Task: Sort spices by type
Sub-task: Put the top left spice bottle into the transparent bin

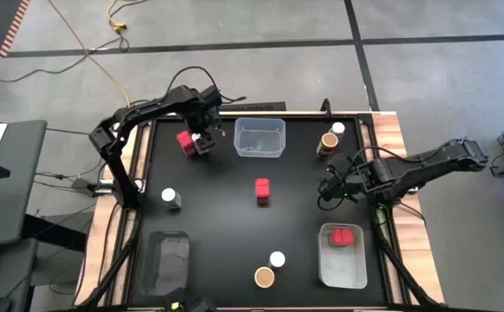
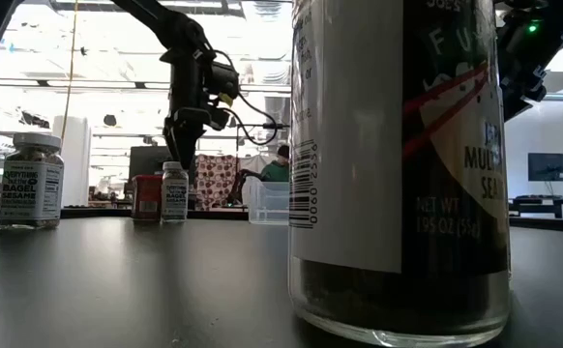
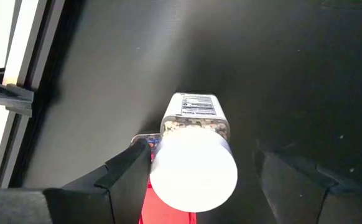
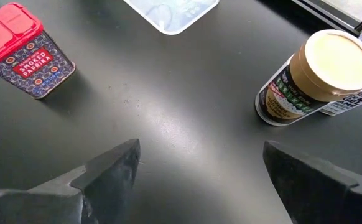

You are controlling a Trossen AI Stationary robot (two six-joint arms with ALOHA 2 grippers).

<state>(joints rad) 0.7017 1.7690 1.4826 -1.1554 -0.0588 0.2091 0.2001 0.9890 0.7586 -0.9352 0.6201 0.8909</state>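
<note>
Left tool (image 1: pixel 202 139) is being held half-open around white-lidded jar (image 3: pixel 193 158), ungripped; adjacent red tin (image 1: pixel 184 139) risks being knocked; right tool (image 1: pixel 332 185) is being kept wide, empty

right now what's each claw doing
left claw: around the white-lidded jar, grip cannot be told
right claw: open, empty

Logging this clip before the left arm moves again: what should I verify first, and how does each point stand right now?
1. Left hand lined up over the white-lid jar: ok.
2. Fingers open wider than the lid: ok.
3. Jar upright on the table: ok.
4. Room around the jar: not ok, the red box stands right beside it.
5. Right hand open, empty, out of the way: ok.
</note>
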